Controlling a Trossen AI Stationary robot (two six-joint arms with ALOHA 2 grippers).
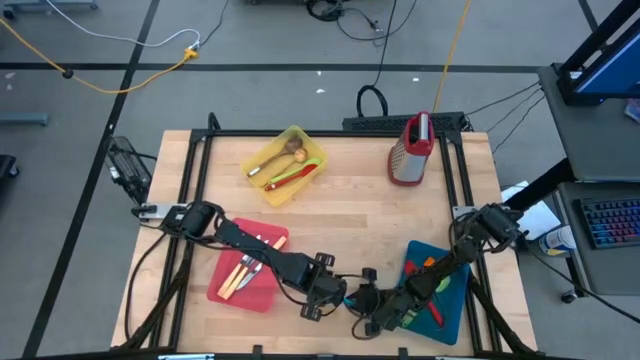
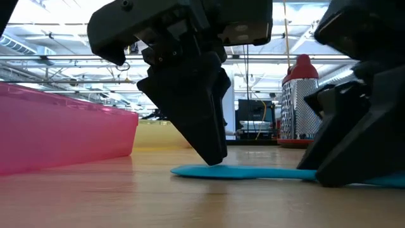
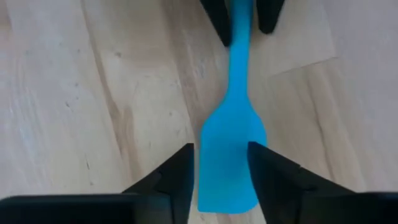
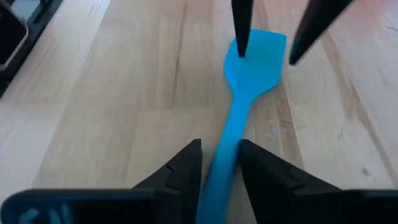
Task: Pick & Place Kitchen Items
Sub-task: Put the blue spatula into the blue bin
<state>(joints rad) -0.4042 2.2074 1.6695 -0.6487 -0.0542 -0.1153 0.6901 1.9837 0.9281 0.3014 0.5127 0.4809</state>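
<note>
With both arms converging on the same blue spatula (image 3: 231, 137), which lies flat on the wooden table (image 1: 350, 215) just beside the blue tray (image 1: 458, 310), the main risk is that the two tools work against each other. The left tool (image 3: 221, 180) stands over the broad blade with its fingers apart, one on either side and not clamped. The right tool (image 4: 219, 168) straddles the handle; its fingers sit close to the shaft, but whether they pinch it or merely flank it I cannot tell.

If the right tool lifts while a left finger is pressing on the blade, the thin spatula would likely bend or pivot out of the hold and slap back down. If the left tool closes as well, the arms could pull in opposite directions and twist the piece loose. In the low view the left fingertip seems to touch the blade's edge, so a sideways nudge could slide the whole utensil along the smooth wood and spoil the right tool's alignment.

The two wrists are also crowded together beside the tray, so a hasty retreat by either arm might clip the other, or knock the utensils already lying in the blue tray.
</note>
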